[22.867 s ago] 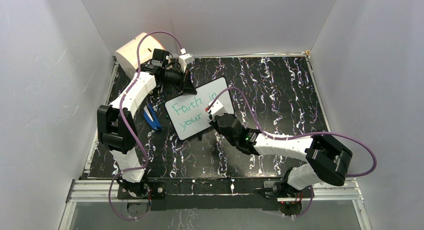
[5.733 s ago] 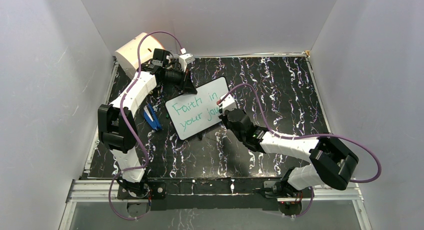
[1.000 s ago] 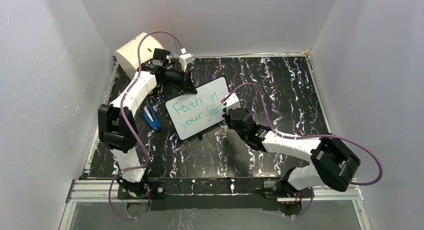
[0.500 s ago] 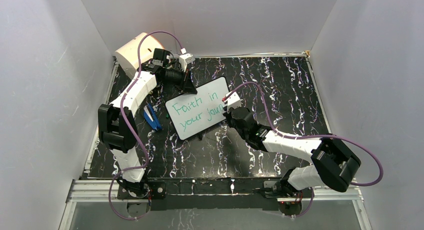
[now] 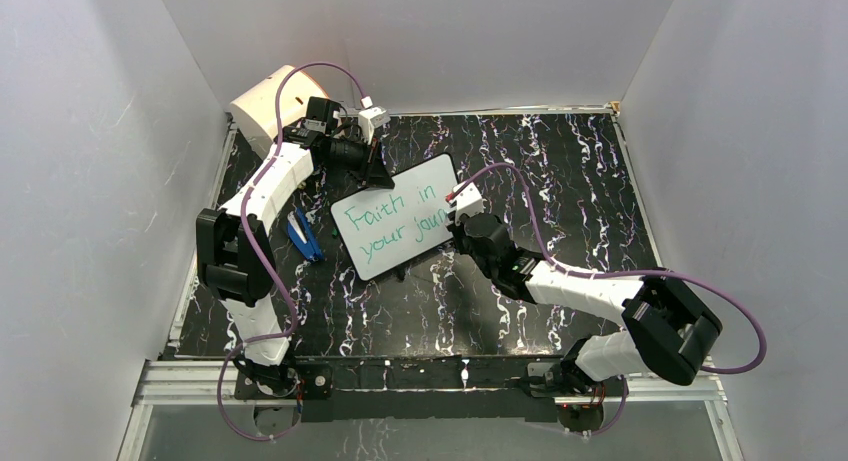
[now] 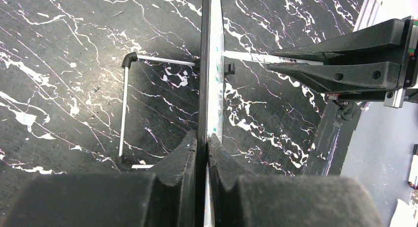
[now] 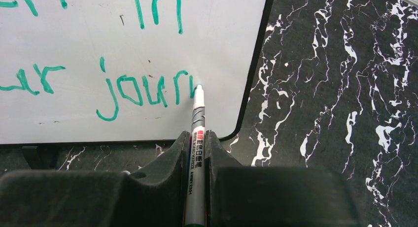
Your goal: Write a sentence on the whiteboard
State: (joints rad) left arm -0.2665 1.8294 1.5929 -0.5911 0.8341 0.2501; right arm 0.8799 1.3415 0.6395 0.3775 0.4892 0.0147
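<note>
The whiteboard (image 5: pixel 398 249) stands tilted on the black marble table, and my left gripper (image 5: pixel 378 173) is shut on its top edge. In the left wrist view the whiteboard (image 6: pixel 215 64) appears edge-on, pinched in my left gripper (image 6: pixel 202 138). The sentence (image 5: pixel 395 224), in green, reads "Faith in" over "your journ". My right gripper (image 7: pixel 197 136) is shut on a silver marker (image 7: pixel 197 118). The marker's tip touches the whiteboard (image 7: pixel 98 35) at the end of the sentence (image 7: pixel 143 89), near the board's lower right corner. Seen from above, my right gripper (image 5: pixel 457 221) is at the board's right edge.
A cream drum (image 5: pixel 268 103) sits in the back left corner behind my left arm. A blue object (image 5: pixel 303 236) lies on the table left of the board. A wire stand (image 6: pixel 123 113) props the board from behind. White walls close in the table on three sides.
My right gripper has crept right along the lower line with the marker, and "jou" has grown to "journ". The left arm and the board have not moved.
</note>
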